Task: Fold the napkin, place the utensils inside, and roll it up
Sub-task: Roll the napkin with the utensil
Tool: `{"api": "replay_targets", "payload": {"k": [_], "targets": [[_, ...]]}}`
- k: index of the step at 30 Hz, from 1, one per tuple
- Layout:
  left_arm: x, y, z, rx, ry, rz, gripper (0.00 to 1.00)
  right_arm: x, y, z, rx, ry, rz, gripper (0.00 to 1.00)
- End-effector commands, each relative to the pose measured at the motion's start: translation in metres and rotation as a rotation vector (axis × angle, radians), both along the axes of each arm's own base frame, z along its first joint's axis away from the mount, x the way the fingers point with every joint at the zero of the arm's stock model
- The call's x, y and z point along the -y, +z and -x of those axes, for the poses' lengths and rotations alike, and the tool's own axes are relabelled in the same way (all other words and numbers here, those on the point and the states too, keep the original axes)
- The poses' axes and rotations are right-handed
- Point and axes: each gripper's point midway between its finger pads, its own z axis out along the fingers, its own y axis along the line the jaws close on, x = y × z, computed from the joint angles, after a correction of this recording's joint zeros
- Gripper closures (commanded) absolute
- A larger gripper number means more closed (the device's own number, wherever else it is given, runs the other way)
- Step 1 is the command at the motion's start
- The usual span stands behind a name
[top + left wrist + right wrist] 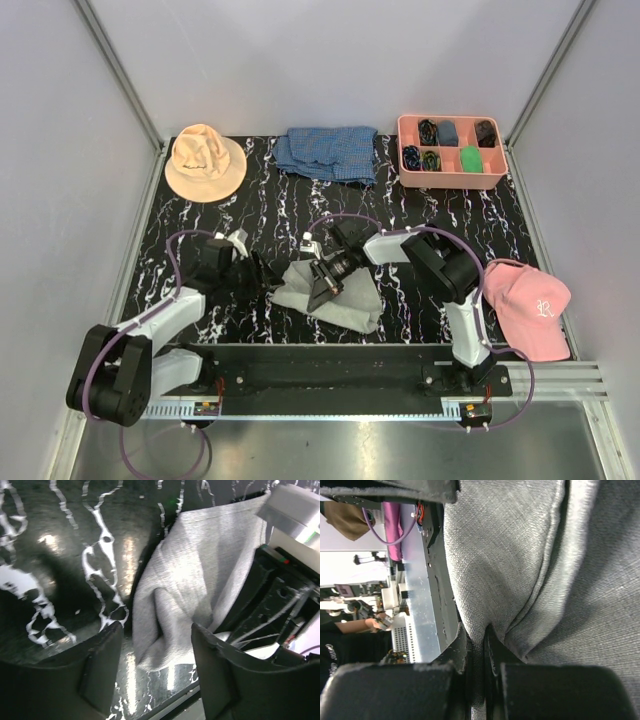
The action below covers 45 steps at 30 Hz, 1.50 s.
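The napkin (345, 300), soft grey woven cloth, lies rumpled and partly folded in the middle of the tabletop (250, 205), close to its near edge, on glossy black marble veined with white. The right end effector (477, 655) is closed, pinching a raised fold of the napkin between its dark fingers. The left end effector (155, 670) stands open, with its blunt black fingers (100, 675) on either side of the napkin's bunched left corner. Along the far edge, well apart from the napkin, are a floppy tan hat (205, 162), a crumpled blue checked cloth (330, 153) and a rigid pink tray (450, 181). A pink cap (527, 305) sits at the right edge, beside the right arm.
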Motion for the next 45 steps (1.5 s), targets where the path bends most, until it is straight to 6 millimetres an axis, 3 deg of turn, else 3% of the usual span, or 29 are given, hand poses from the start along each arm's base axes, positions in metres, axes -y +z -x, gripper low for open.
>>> {"api": "replay_targets", "payload": {"k": [1,13,20,21,23,24,26,27,29,30,31,32,33,35,37,38,40,45], "targets": [[0.018,0.018,-0.011,0.085,-0.046,0.07,0.46,0.0,-0.001,-0.004,-0.046,-0.007,-0.03,1.0],[0.023,-0.006,0.0,-0.053,-0.052,0.075,0.55,0.005,-0.009,-0.012,-0.094,-0.04,-0.027,1.0],[0.021,-0.027,-0.003,-0.168,-0.044,0.019,0.83,0.005,-0.009,-0.015,-0.086,-0.053,-0.016,1.0],[0.021,-0.027,-0.004,-0.182,-0.044,0.011,0.91,0.005,-0.009,-0.017,-0.077,-0.063,-0.009,0.98],[0.021,-0.033,-0.003,-0.217,-0.043,0.001,0.96,0.004,-0.007,-0.019,-0.064,-0.077,0.0,0.91],[0.021,-0.034,-0.003,-0.228,-0.044,0.0,1.0,0.003,0.0,-0.022,-0.052,-0.09,0.003,0.82],[0.023,-0.037,-0.003,-0.248,-0.049,0.001,1.0,0.002,0.007,-0.028,-0.023,-0.121,0.018,0.69],[0.023,-0.036,-0.004,-0.25,-0.048,0.002,1.0,0.0,0.022,-0.032,0.014,-0.14,0.007,0.63],[0.023,-0.036,-0.005,-0.253,-0.045,0.002,1.0,0.001,0.03,-0.041,0.081,-0.193,0.035,0.52],[0.023,-0.035,-0.006,-0.257,-0.044,-0.001,1.0,0.003,0.048,-0.044,0.133,-0.215,0.028,0.5],[0.024,-0.033,-0.008,-0.252,-0.044,-0.001,1.0,0.006,0.053,-0.047,0.168,-0.242,0.045,0.41],[0.024,-0.032,-0.009,-0.251,-0.045,-0.003,1.0,0.009,0.055,-0.055,0.227,-0.288,0.078,0.39],[0.023,-0.033,-0.008,-0.256,-0.043,-0.009,1.0,0.012,0.074,-0.056,0.297,-0.315,0.073,0.36],[0.024,-0.033,-0.01,-0.256,-0.047,-0.012,1.0,0.02,0.075,-0.066,0.432,-0.388,0.153,0.29],[0.024,-0.034,-0.009,-0.27,-0.059,-0.011,1.0,0.018,0.08,-0.049,0.56,-0.357,0.205,0.28],[0.025,-0.034,-0.011,-0.27,-0.062,-0.011,1.0,0.023,0.074,-0.053,0.637,-0.379,0.272,0.27],[0.026,-0.033,-0.01,-0.277,-0.071,-0.008,1.0,0.017,0.065,-0.037,0.705,-0.347,0.32,0.27],[0.027,-0.031,-0.012,-0.279,-0.074,-0.007,1.0,0.017,0.046,-0.03,0.84,-0.322,0.416,0.28]]}}
